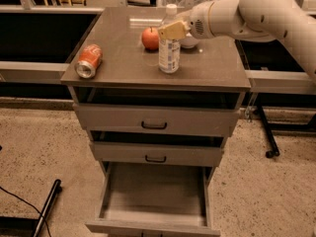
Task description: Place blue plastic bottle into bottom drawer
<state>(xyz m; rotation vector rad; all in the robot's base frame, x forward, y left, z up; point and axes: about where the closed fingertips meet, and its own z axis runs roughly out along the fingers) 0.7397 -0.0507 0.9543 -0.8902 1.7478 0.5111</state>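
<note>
On my feed, far left and low down, a black pole (45,209) lies slanted on the speckled floor. Further in, a red soda can (89,61) lies on its side near the left front corner of the tabletop (123,63), its open end facing me. An apple (150,38) sits further back, near the middle, well apart from the can.

Just right of the apple, the blue plastic bottle (169,56) stands upright on the tabletop, white cap on top and label toward me. The hand (168,31) is at the bottle's upper part, its tan tip crossing in front of the neck just below the cap. I cannot tell whether it is clamped on the bottle or merely up against it. The white arm (256,9) reaches in from the upper right.

Below the tabletop, the top drawer (155,120) and the middle drawer (155,154) each stand slightly out, black handles centred. The bottom drawer (153,194) is pulled well out toward me, its flat grey floor bare. At the right, a black stand leg (266,132) runs down to the floor.
</note>
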